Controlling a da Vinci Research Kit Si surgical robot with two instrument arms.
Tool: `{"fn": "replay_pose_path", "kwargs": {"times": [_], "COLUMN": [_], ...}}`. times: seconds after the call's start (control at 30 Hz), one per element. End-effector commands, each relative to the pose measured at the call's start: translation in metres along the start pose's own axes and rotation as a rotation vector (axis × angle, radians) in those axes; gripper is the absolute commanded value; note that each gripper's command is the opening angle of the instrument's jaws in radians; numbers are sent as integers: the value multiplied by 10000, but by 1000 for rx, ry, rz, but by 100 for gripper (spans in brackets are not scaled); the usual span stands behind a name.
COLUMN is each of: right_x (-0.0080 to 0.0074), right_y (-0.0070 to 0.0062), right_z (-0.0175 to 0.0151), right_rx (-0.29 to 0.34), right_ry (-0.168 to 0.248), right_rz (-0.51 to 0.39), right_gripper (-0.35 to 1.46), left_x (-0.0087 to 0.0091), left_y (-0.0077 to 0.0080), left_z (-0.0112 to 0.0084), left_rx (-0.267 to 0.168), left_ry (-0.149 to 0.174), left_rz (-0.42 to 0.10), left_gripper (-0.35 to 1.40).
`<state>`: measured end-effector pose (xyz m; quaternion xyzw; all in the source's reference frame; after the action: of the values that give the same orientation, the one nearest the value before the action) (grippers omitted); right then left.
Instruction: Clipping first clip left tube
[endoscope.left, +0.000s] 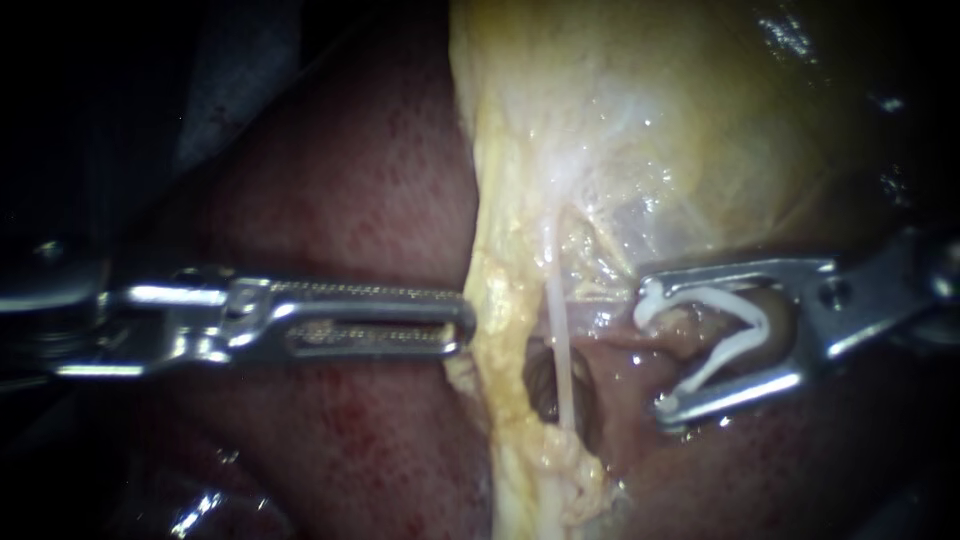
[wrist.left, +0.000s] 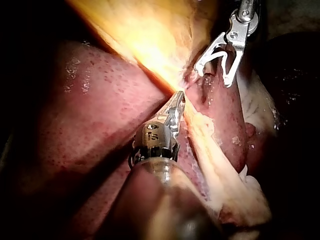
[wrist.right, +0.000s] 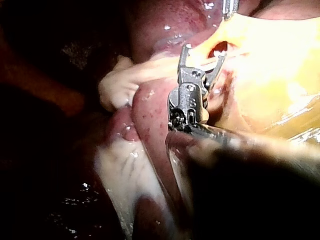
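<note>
The left instrument (endoscope.left: 462, 322) had its jaws clamped on yellow fatty tissue (endoscope.left: 497, 300), while the right instrument (endoscope.left: 658, 350), jaws spread wide, carried the white V-shaped clip (endoscope.left: 745, 330) short of the thin pale left tube (endoscope.left: 558, 350), so premature closure risked missing it.

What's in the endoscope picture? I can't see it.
The right instrument holds a white clip in its jaws, just beside a thin pale tube, not around it. The left instrument grips the yellow tissue at its edge.

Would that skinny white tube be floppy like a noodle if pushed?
Probably floppy: the tube is thin and spans a dark gap unsupported. Likely slippery, since the tissue around it glistens wet. Possibly delicate, being so thin.
</note>
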<state>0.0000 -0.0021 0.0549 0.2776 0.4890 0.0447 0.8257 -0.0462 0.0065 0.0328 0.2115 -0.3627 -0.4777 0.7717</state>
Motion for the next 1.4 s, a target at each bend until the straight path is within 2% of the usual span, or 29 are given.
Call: {"fn": "replay_pose_path", "kwargs": {"times": [0.03, 0.17, 0.33, 0.47, 0.63, 0.87, 1.17, 1.4], "right_x": [0, 10, 10, 5, -10, -24, -30, -30], "right_y": [-2, -1, 2, 2, 0, 6, 18, 19], "right_z": [6, 14, 23, 35, 50, 62, 73, 85], "right_rx": [7, 10, 9, 12, 33, 50, 47, 64], "right_ry": [-2, -5, -6, -9, -13, -21, -23, -29], "right_rz": [-2, 4, 14, 14, 26, 28, 37, 40], "right_gripper": [60, 60, 60, 60, 60, 59, 59, 59], "left_x": [0, 0, -2, -2, -4, -5, -6, -6], "left_y": [-1, -3, -5, -6, -6, -8, -12, -13], "left_z": [0, -2, -4, -5, -6, -8, -10, -10], "left_rx": [0, 2, 2, 4, 5, 5, 5, 7], "left_ry": [-1, 0, 0, -2, -2, -2, -5, -7], "left_rz": [0, -1, -2, -3, -3, -4, -6, -7], "left_gripper": [-35, -35, -35, -35, -35, -35, -35, -35]}}
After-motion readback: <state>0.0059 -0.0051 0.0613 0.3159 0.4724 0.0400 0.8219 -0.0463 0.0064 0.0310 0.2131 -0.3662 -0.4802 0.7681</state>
